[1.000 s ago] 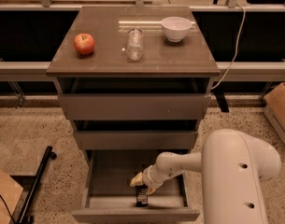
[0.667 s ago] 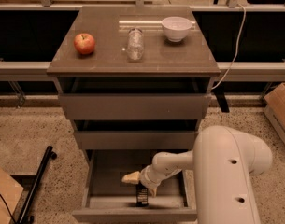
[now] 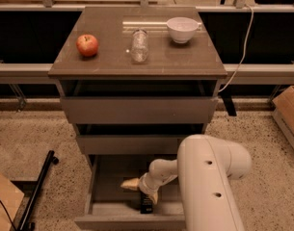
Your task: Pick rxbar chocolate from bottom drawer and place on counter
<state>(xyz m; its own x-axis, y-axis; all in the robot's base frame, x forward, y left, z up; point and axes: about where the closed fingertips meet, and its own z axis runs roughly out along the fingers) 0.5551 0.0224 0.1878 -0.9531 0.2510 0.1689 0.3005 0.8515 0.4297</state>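
Lower centre of frame: gripper (image 3: 140, 190) inside bottom drawer (image 3: 113, 171), fingers (image 3: 129, 183) apart, beside rxbar chocolate (image 3: 146, 208). We centre over bar, descend straight, then close.

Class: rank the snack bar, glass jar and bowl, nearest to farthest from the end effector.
The end effector is inside the bottom drawer.
1. Snack bar, same drawer, beside it.
2. Glass jar, counter centre.
3. Bowl, counter's far right.

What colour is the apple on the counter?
The apple is red, best in camera view; the end effector is inside the bottom drawer.
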